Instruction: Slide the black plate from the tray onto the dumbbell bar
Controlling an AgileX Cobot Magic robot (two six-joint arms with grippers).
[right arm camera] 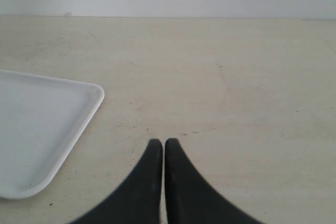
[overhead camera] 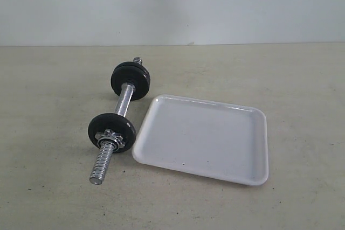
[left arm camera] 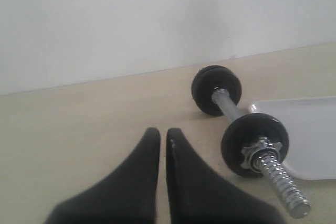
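Plates: three black ones, all on the bar (overhead camera: 125, 100). The near plate (overhead camera: 112, 131) sits behind a nut (overhead camera: 110, 138), and the far plates are by the other end (two discs with a groove between them).
Bar: one, lying on the table (overhead camera: 54, 197) just beside the tray (overhead camera: 205, 138).
Tray: one, white, cut off by the frame in both wrist views.
Grippers: two. The left gripper (left arm camera: 163, 136) and right gripper (right arm camera: 159, 144) each have fingers nearly together with a thin slit between them, gripping nothing.
Hidden: the bar's far tip is mostly behind the far plates.
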